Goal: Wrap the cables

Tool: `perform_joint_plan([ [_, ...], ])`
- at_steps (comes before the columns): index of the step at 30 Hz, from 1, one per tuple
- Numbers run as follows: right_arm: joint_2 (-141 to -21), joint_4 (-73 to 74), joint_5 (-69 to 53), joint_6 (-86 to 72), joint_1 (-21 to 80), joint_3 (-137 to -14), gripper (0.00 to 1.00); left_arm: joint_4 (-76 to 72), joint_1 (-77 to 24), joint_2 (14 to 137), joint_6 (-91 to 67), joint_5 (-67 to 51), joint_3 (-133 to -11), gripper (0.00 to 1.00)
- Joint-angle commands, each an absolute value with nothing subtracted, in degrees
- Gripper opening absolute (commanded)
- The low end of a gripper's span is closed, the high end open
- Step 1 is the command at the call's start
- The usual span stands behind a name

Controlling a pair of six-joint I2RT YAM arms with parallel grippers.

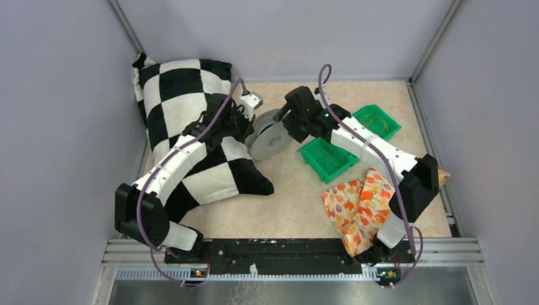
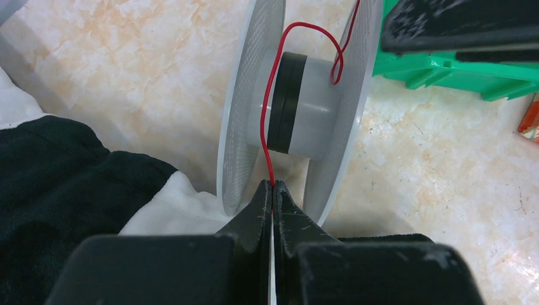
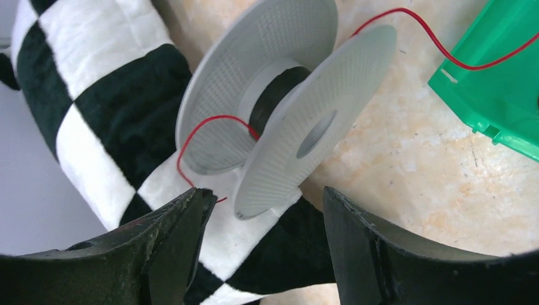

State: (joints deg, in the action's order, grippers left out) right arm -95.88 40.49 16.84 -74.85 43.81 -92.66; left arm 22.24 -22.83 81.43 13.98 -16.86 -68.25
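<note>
**Left claw (image 2: 273, 185) pinches the red cable (image 2: 267, 152) at the spool (image 2: 305, 105); right claw (image 3: 267, 196) stands wide.**

The left claw's jaws are pressed flat together on the thin red cable just below the spool's rim. From there the cable climbs between the two white flanges, crosses the grey hub with its black band, and curls into a small loop. The spool stands on edge toward the far side of the table (image 1: 286, 203), against a black-and-white checkered cushion (image 1: 184, 89) along the left edge. The right claw holds nothing, its fingers parted either side of the spool's near flange. More cables (image 1: 327, 159) lie in loose loops in the nearer green bin (image 1: 313, 166), with a second green bin (image 1: 391, 133) toward the far right corner. A floral cloth (image 1: 356, 206) lies by the right edge.
</note>
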Motion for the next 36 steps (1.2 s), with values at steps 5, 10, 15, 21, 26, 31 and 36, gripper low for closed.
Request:
perform_joint_plan([
  [5, -101.0, 41.1, 16.4, -79.8, 44.6, -95.1, 0.67, 17.9, -22.5, 77.9, 15.2, -18.0, -66.2, 0.0],
  [10, -102.8, 40.8, 16.4, -78.1, 44.6, -95.4, 0.67, 17.6, -22.0, 77.4, 15.6, -17.1, -65.8, 0.0],
  [15, -103.4, 40.5, 16.6, -77.0, 44.6, -95.4, 0.52, 15.5, -22.1, 76.2, 15.6, -17.6, -63.9, 0.0],
  [21, -103.7, 41.0, 18.7, -72.3, 44.6, -97.1, 0.45, 18.3, -22.0, 77.1, 15.3, -17.5, -64.9, 0.0],
  [26, -106.3, 44.6, 20.1, -66.6, 44.6, -103.5, 0.3, 18.7, -22.0, 75.8, 15.0, -21.1, -64.2, 0.0],
  [31, -109.0, 46.8, 18.4, -62.6, 44.6, -109.5, 0.02, 18.2, -22.1, 74.0, 12.5, -24.2, -63.0, 0.0],
  [36, -111.5, 50.8, 17.3, -62.0, 44.6, -114.3, 0.0, 17.0, -22.1, 71.9, 9.4, -25.0, -61.0, 0.0],
])
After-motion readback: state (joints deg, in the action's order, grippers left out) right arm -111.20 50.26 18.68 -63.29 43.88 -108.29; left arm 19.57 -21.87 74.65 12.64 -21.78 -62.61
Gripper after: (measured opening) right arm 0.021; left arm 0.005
